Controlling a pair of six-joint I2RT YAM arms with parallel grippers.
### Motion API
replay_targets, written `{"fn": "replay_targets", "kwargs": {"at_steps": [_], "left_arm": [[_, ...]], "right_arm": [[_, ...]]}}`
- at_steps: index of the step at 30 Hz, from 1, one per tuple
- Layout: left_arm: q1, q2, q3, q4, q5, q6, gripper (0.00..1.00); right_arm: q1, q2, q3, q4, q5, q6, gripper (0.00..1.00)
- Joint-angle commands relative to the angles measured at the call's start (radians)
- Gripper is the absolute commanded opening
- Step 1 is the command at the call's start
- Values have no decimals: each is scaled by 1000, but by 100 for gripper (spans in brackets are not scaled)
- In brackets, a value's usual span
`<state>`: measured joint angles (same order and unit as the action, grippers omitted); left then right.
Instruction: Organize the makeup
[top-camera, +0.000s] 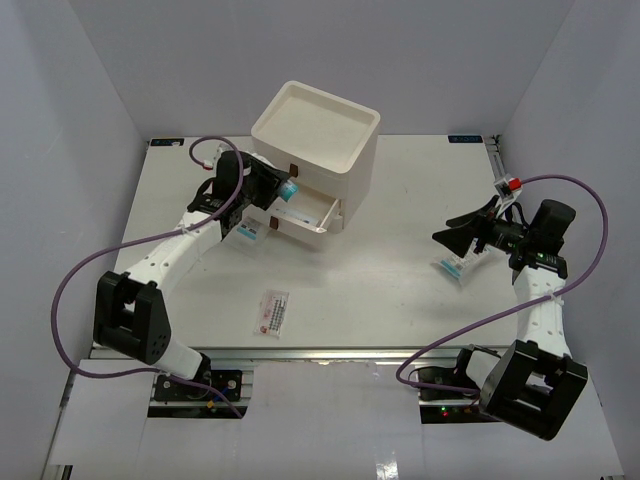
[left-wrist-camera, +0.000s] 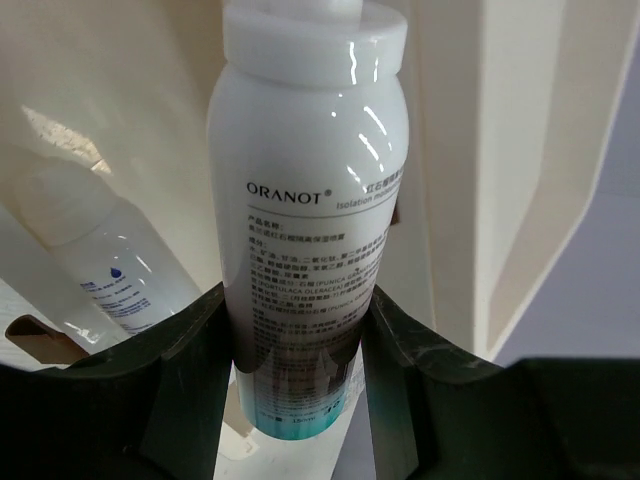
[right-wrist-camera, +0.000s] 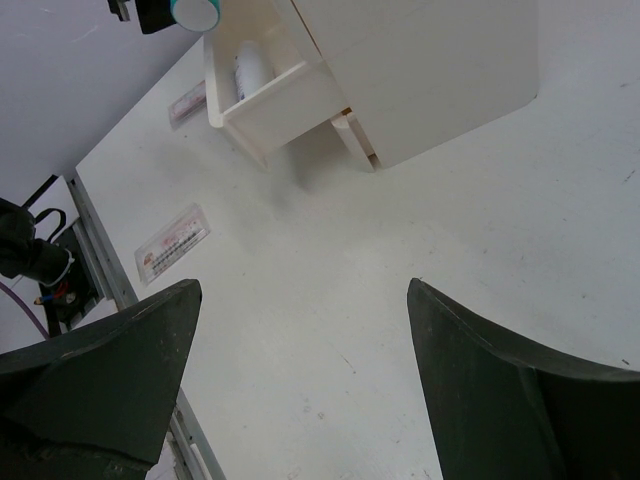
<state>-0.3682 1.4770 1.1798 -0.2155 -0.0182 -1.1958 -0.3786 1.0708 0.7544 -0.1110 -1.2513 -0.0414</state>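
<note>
My left gripper (top-camera: 277, 190) is shut on a white tube with a teal end (top-camera: 288, 188), held over the open middle drawer (top-camera: 322, 212) of the cream box. In the left wrist view the tube (left-wrist-camera: 305, 200) sits between my fingers (left-wrist-camera: 200, 340). A small white bottle (left-wrist-camera: 100, 255) lies in the drawer. My right gripper (top-camera: 450, 232) is open and empty above a blue-print sachet (top-camera: 453, 268). A pink-red sachet (top-camera: 272, 311) lies front centre and also shows in the right wrist view (right-wrist-camera: 172, 243). Another blue-print sachet (top-camera: 248, 233) lies by the left arm. No sponges are in view.
The cream three-drawer box (top-camera: 318, 125) stands at the back centre with an empty tray top. A second drawer (top-camera: 268, 222) below is slightly pulled out. Grey walls enclose the table on three sides. Purple cables loop beside both arms.
</note>
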Motion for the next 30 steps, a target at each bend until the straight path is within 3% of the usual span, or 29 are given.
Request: {"fn": "replay_targets", "kwargs": {"at_steps": [1, 9, 12, 15, 17, 26, 30], "left_arm": [[5, 7, 54, -20, 17, -134, 12], [17, 22, -10, 68, 108, -162, 41], [18, 12, -23, 85, 116, -161, 63], [20, -3, -29, 82, 105, -157, 78], [23, -13, -37, 80, 100, -157, 96], [26, -79, -56, 113, 99, -103, 98], [29, -169, -106, 205, 143, 70, 98]], "right_arm": [[-3, -23, -3, 8, -7, -13, 90], [-3, -23, -6, 8, -10, -15, 90], [-3, -24, -6, 8, -11, -15, 90], [-3, -27, -7, 8, -11, -15, 90], [-3, -26, -9, 8, -11, -15, 90], [-3, -30, -10, 3, -36, -51, 90], [-1, -55, 1, -75, -115, -217, 90]]}}
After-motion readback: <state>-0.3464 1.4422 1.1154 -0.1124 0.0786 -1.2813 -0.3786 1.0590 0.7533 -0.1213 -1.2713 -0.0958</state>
